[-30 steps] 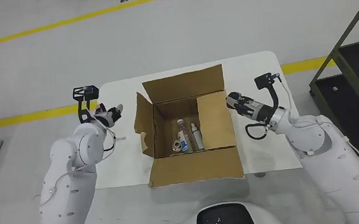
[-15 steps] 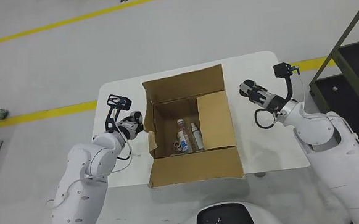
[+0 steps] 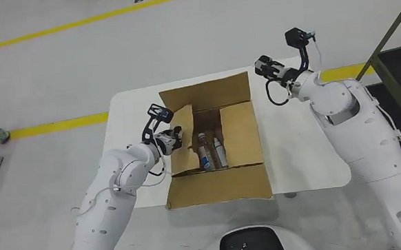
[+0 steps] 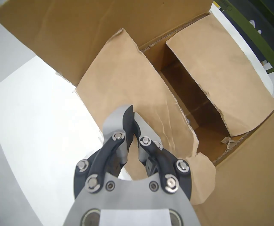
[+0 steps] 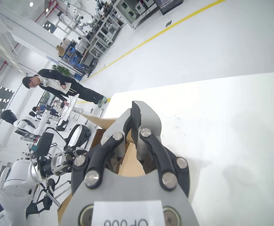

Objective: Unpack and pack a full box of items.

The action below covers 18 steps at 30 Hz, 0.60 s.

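**Top view**
- Box (image 3: 205, 93): the two bottles (image 3: 204, 154) inside are too small for their labels to be determined.
- The left flap (image 3: 184, 145) hides the left part of the box's inside.
- The left gripper (image 3: 176, 134) is at this flap. Contact cannot be determined.
- The near flap (image 3: 218, 184) hides part of the near edge of the bench (image 3: 299, 153).
- The green rack (image 3: 388, 35) is cut off at the picture's right edge.

**Left wrist view**
- The box floor lies in deep shadow, so its contents cannot be made out.
- The picture's edges cut off the outer walls.

**Right wrist view**
- The right gripper (image 5: 133, 111) and its mount hide most of the box.
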Available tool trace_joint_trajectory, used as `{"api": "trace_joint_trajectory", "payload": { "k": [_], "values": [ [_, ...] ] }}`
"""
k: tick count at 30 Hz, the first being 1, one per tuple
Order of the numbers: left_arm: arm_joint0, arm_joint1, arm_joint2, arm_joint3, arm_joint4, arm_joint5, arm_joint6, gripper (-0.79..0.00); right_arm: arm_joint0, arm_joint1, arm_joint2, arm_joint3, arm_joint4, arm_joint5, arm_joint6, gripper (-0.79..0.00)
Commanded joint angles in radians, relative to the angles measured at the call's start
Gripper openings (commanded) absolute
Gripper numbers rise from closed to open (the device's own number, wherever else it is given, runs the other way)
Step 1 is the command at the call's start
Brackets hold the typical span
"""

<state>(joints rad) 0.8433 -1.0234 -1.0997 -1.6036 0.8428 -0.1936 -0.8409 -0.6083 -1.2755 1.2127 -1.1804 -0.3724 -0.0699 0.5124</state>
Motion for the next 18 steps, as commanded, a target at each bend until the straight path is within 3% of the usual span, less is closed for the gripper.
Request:
{"api": "trace_joint_trajectory", "payload": {
  "k": [1, 8, 14, 16, 17, 18],
  "values": [
    [-0.005, -0.002, 0.002, 0.014, -0.006, 0.006, -0.014, -0.785, 0.052, -0.01, -0.03, 0.073, 0.014, -0.018, 0.003, -0.785],
    [-0.009, -0.004, 0.008, 0.034, 0.008, -0.02, -0.026, -0.785, 0.195, -0.049, -0.117, 0.282, 0.093, -0.101, 0.08, -0.785],
    [-0.019, -0.006, 0.009, 0.048, 0.024, -0.017, -0.024, -0.785, 0.232, -0.053, -0.141, 0.355, 0.11, -0.222, 0.194, -0.785],
    [-0.02, -0.008, 0.01, 0.052, 0.029, -0.016, -0.018, -0.499, 0.227, -0.051, -0.138, 0.358, 0.12, -0.24, 0.215, -0.785],
    [-0.021, -0.008, 0.01, 0.052, 0.032, -0.012, -0.015, -0.071, 0.223, -0.05, -0.137, 0.354, 0.123, -0.247, 0.227, -0.785],
    [-0.022, -0.008, 0.01, 0.051, 0.037, -0.01, -0.015, 0.0, 0.217, -0.048, -0.133, 0.347, 0.127, -0.251, 0.235, -0.785]
  ]
}}
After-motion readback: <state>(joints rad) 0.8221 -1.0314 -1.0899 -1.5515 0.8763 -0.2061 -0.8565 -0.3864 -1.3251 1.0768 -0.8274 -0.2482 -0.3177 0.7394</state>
